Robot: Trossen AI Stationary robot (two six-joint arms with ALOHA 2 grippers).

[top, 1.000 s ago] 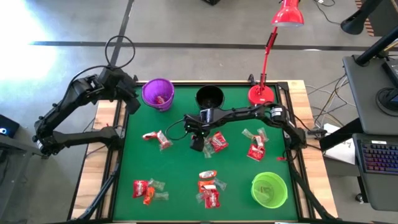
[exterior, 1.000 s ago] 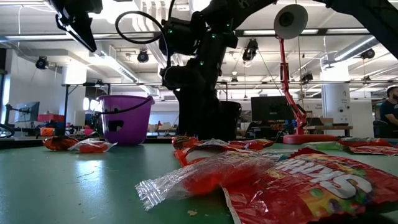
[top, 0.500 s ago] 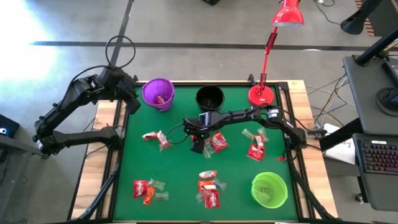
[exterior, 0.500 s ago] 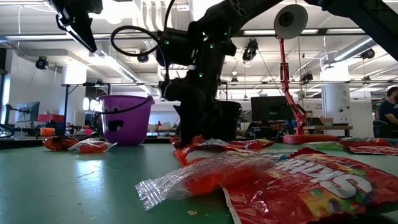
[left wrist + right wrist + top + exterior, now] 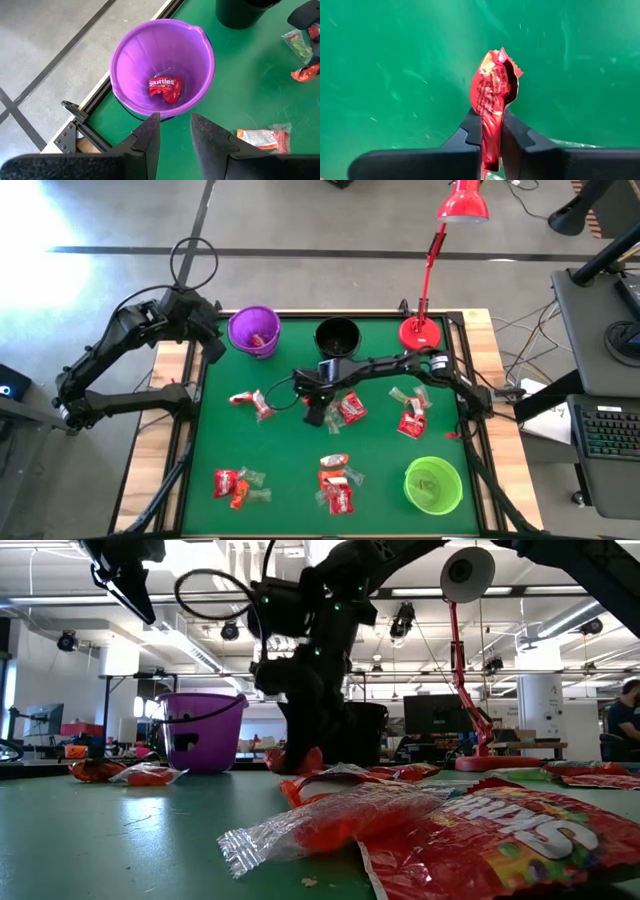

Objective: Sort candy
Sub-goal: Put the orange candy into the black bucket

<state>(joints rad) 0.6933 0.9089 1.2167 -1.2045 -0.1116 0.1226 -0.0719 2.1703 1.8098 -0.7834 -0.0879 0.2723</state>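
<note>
Candy: small wrapped sweets, scattered over green bench point(image 5: 290, 480) in loose groups; one red packet point(image 5: 165, 89) already inside purple cup point(image 5: 253, 330). Black cup point(image 5: 337, 335) and green cup point(image 5: 433, 485) standing at far middle and near right.

Right pincer point(image 5: 316, 412) down at bench centre, pinching a red sweet point(image 5: 493, 97) edgewise between its fingers point(image 5: 470, 131); wrapper standing up crumpled above the tips, held across its flat faces. In low view, red sweet point(image 5: 297, 761) right at the bench surface beneath the pincer; cannot tell whether lifted clear.

Left pincer point(image 5: 172, 132) hovering to the left of purple cup, fingers spread a little, carrying nothing.

Handling, judged: very light, thin film wrappers, soft and crinkly, likely slick. Little to crush, but a loose flap may slide out or tear. Best hold across the filled middle of the packet rather than a sealed end. Cellophane pieces point(image 5: 411, 396) beside red ones near the right arm, some touching or overlapping; risk of dragging a neighbour along.
</note>
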